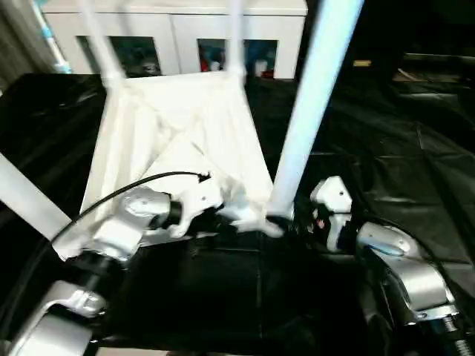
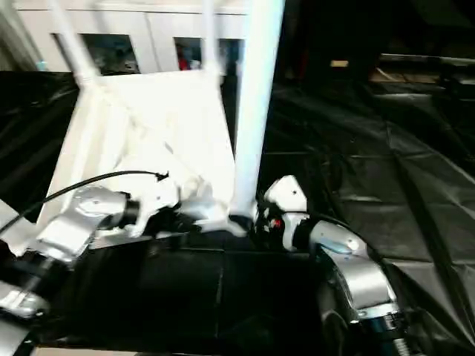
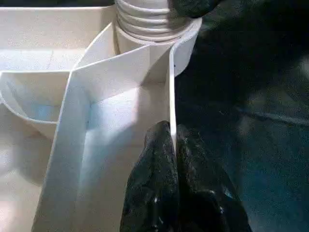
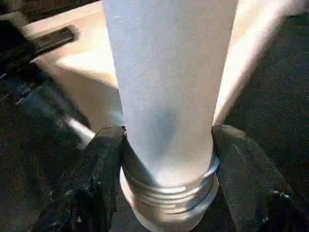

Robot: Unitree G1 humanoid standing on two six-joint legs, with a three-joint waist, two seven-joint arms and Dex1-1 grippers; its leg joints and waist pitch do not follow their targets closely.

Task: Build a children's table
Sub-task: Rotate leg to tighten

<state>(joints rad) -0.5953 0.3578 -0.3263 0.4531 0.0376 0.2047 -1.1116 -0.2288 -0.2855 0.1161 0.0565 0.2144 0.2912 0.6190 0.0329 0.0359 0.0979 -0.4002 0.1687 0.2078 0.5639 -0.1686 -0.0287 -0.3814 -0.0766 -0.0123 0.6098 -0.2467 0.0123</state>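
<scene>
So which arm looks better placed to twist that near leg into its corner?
Probably the right: its right gripper already clasps the leg just above the corner socket. The left gripper is pinching the table top's rim, steadying it.

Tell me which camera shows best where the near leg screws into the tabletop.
The right wrist view: the leg and its threaded base fill it, right gripper around it. The left wrist view catches the threads at its edge; the head views blur that joint.

White leg (image 1: pixel 312 96) upright in upturned top's (image 1: pixel 178 126) corner socket.
</scene>
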